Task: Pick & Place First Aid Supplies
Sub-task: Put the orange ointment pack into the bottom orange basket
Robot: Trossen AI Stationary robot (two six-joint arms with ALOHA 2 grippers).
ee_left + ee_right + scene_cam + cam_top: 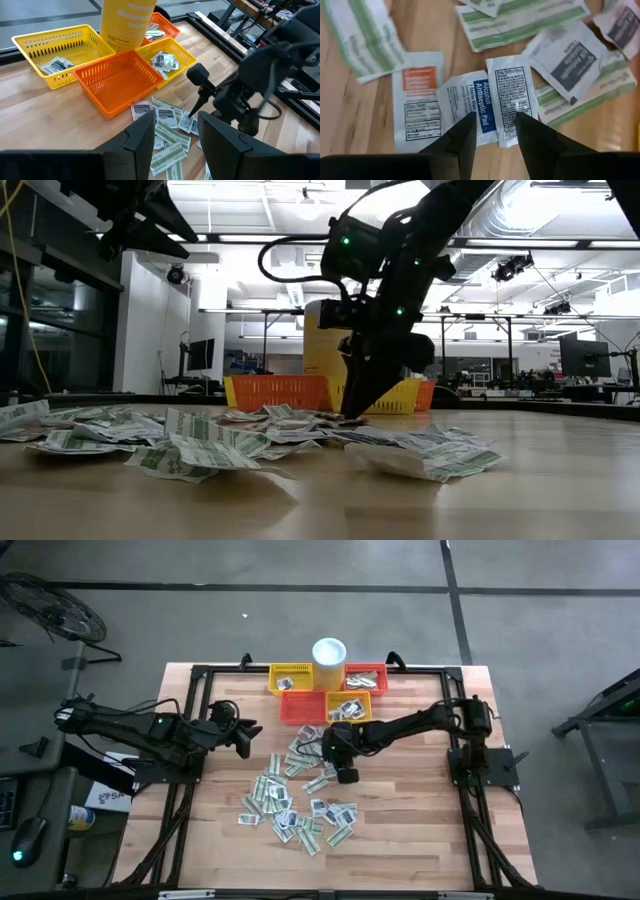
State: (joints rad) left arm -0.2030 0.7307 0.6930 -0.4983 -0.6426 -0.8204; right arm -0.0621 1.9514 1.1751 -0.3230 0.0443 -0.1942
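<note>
Step in hand: pick phase. Right gripper (pixel 347 775) low over sachet pile (pixel 295 802) mid-table, jaws parted, nothing held; alcohol pad sachet (pixel 470 107) directly under gap betw. fingers. Low view: tips at or just above packets, contact unclear. Left gripper (pixel 244 738) hovers off pile's left edge, jaws apart, empty, waiting. Mesh baskets (pixel 322 693) at table's far side, some w/ sachets inside. Next move, by judgement: drop slightly, pinch single sachet w/o neighbours, lift, carry to basket.
</note>
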